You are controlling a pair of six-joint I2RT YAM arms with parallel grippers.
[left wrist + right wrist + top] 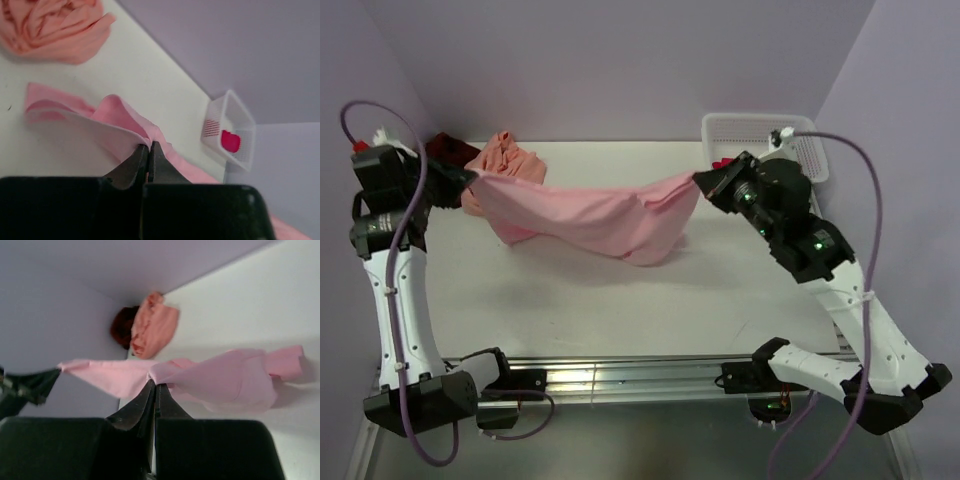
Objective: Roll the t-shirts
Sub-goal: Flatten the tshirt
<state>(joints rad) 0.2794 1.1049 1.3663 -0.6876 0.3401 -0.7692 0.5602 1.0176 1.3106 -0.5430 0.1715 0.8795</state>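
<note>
A light pink t-shirt [595, 218] hangs stretched between my two grippers above the white table [620, 300], its lower fold sagging onto the surface. My left gripper [470, 176] is shut on its left end, the jaws pinching the cloth [120, 130] in the left wrist view [149, 144]. At the right end my right gripper [700, 178] is shut on the cloth [225, 380], its jaw tips pressed together on a fold [155, 382]. A peach-orange t-shirt [508, 155] lies bunched at the back left [52, 27], with a dark maroon one [445, 148] behind it [121, 327].
A white lattice basket [760, 140] stands at the back right corner, holding a crimson-pink t-shirt [230, 141]. Purple walls close in the back and both sides. A metal rail [620, 378] runs along the near edge between the arm bases.
</note>
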